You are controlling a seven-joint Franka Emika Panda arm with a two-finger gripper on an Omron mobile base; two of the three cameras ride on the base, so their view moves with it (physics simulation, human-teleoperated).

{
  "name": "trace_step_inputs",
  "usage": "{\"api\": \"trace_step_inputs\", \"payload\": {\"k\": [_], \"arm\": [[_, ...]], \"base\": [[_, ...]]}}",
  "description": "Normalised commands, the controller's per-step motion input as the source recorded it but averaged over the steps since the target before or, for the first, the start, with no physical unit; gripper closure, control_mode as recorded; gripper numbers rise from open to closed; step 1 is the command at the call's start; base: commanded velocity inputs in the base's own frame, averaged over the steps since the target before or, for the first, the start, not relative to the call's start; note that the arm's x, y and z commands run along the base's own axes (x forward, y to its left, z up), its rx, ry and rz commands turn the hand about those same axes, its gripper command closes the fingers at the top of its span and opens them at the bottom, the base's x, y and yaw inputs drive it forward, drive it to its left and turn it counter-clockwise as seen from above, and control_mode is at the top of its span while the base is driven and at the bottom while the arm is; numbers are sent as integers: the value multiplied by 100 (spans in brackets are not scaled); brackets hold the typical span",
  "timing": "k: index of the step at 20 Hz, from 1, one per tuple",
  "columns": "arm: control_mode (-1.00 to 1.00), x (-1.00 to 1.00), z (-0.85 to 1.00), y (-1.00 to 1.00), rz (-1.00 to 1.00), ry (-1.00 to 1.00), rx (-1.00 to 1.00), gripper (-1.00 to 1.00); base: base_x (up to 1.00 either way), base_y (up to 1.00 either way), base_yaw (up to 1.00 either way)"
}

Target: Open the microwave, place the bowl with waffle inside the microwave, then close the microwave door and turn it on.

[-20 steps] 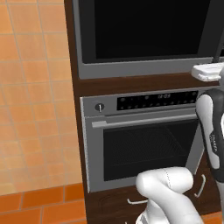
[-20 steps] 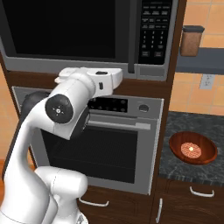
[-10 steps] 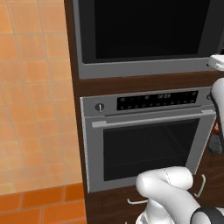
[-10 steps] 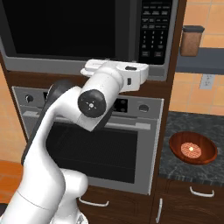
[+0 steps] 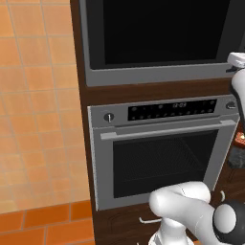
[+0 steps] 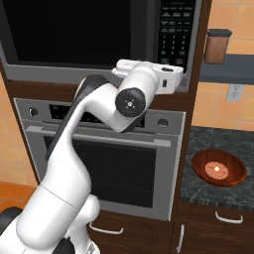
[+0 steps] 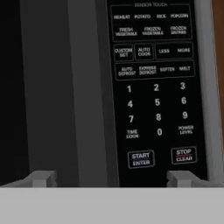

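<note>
A: Far left, orange tiled wall [image 5: 33, 119]. Beside it, dark wood cabinetry holding the microwave [image 6: 99, 74] above and a silver oven [image 5: 162, 153] below, its display strip [image 5: 172, 111] and a knob [image 5: 109, 117] along the top.

B: Microwave door [image 6: 74, 30]?

A: Shut. Black glass flush in its grey frame, seen in both base views. In the hand view the dark vertical bar handle [image 7: 87, 92] ran down just left of the keypad [image 7: 155, 87].

B: And the arm [image 6: 74, 163]?

A: Rose from the lower left of the right base view, elbow bent, the hand level with the microwave's lower right corner, in front of the bottom of the keypad. The gripper [image 7: 113, 178] faced the panel. Its two finger tips stood far apart at the bottom of the hand view, one below the door glass, the other below the STOP/CLEAR key [image 7: 183, 155]. Jaws wide open, nothing between them. Whether the tips touched the panel, could not tell.

B: The bowl [image 6: 219, 168]?

A: Well off to the right, on the dark speckled desk [image 6: 198, 193] next to the oven column. Reddish-brown, upright, waffle [image 6: 217, 169] lying in the middle. Well apart from the gripper.

B: Anything beyond that?

A: A brown canister [image 6: 218, 45] on a shelf above the desk, and a wall outlet [image 6: 234, 92] below the shelf.
</note>
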Motion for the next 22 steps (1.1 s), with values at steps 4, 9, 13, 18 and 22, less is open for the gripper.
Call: {"api": "trace_step_inputs", "payload": {"k": [4,9,13,18,22], "arm": [[-100,39,1,0,0,0,0,-100],[-100,8,1,14,0,0,0,-100],[-100,1,0,33,0,0,-1,-100],[-100,6,0,15,0,0,0,-100],[-100,0,0,0,0,0,0,-100]], "base": [[0,0,0],[0,0,0],[0,0,0],[0,0,0],[0,0,0]]}}
